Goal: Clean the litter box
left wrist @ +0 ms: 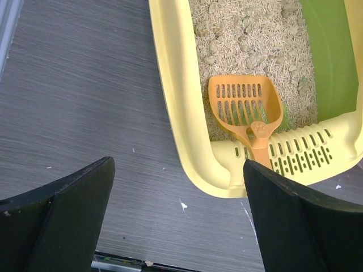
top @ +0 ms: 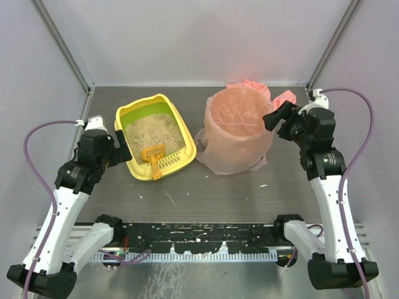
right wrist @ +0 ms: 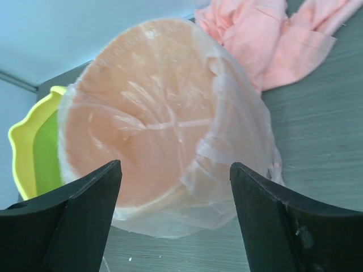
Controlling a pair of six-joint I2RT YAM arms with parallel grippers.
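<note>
since it is full of sand, the box will likely feel heavy and may spill if tipped; its hard rim looks best to hold. it is yellow outside, green inside, near the counter's far left corner. left tool and right tool are wide, holding nothing.

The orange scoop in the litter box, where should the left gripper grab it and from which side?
Take the scoop by its narrow handle, which lies across the slotted ledge of the litter box, clear of the litter. Come down from above with the left gripper, closing across the handle. The wide head lies flat on the litter and likely offers little to pinch.
</note>
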